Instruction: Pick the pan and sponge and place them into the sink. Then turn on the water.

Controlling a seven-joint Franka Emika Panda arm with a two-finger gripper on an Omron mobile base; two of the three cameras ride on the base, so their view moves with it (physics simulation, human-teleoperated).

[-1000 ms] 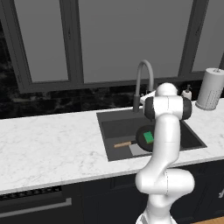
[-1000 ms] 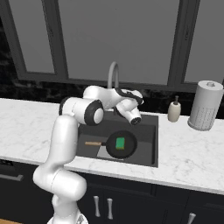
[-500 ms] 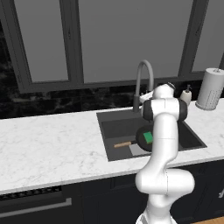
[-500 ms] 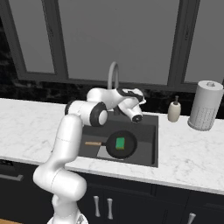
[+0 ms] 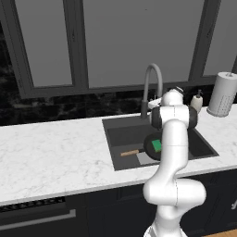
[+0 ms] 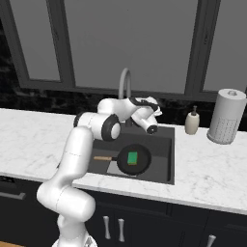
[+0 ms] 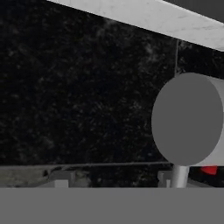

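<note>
Pan seen on sink floor, toward front edge, wooden handle aimed at sink's left wall. Sponge lying inside pan. Placing judged done; step in hand judged to be water turn-on. No stream seen at faucet spout. Gripper raised at sink's back edge, beside faucet base. Jaw width cannot be told; nothing seen held. Next move judged: faucet lever to be reached and pushed, neck not struck.
</note>
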